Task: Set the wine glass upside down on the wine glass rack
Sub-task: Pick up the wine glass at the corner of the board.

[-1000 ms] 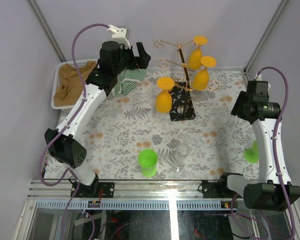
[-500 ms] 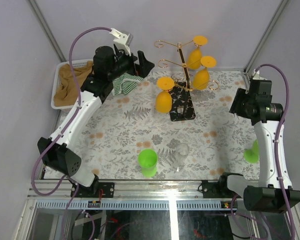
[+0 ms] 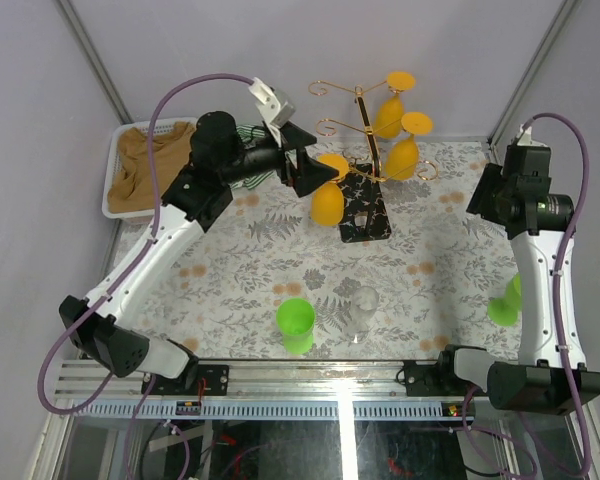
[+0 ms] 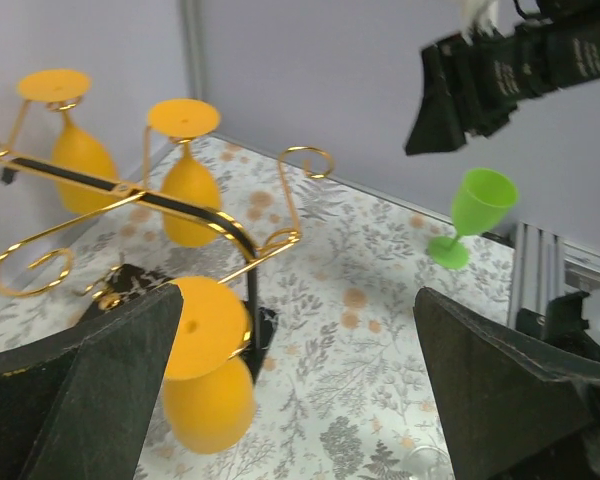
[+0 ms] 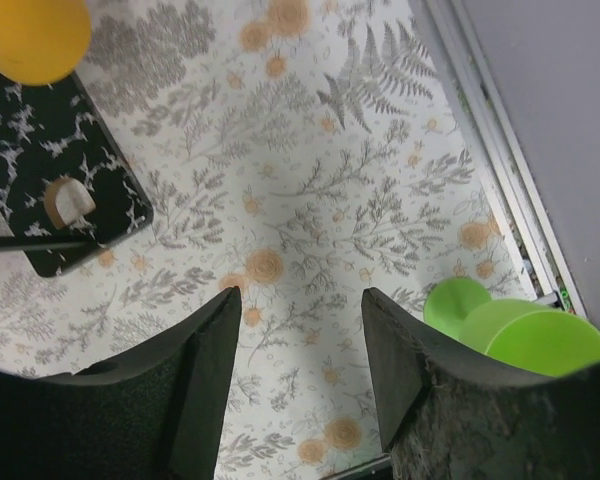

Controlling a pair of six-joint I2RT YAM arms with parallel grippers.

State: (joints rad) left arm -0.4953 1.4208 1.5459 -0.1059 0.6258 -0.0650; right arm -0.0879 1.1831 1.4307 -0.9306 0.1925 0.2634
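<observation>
Sitting at the far left, a white basket (image 3: 113, 190) holds a crumpled brown cloth (image 3: 145, 165). Next to it the left gripper (image 3: 310, 160) hangs above the floral table (image 3: 230, 260), its jaws spread wide and holding nothing, just beside the wine glass rack (image 3: 363, 125). The rack stands at the back centre on its black patterned base, and three orange glasses (image 3: 327, 202) hang from its gold arms upside down. Toward the near edge stand a green cup (image 3: 295, 325) and a clear glass (image 3: 363, 310). Further right, the right gripper (image 5: 300, 300) is above bare table, its jaws partly apart with nothing between them. The green wine glass (image 3: 502, 305) stands upright on the table by the right edge, well apart from the rack.
</observation>
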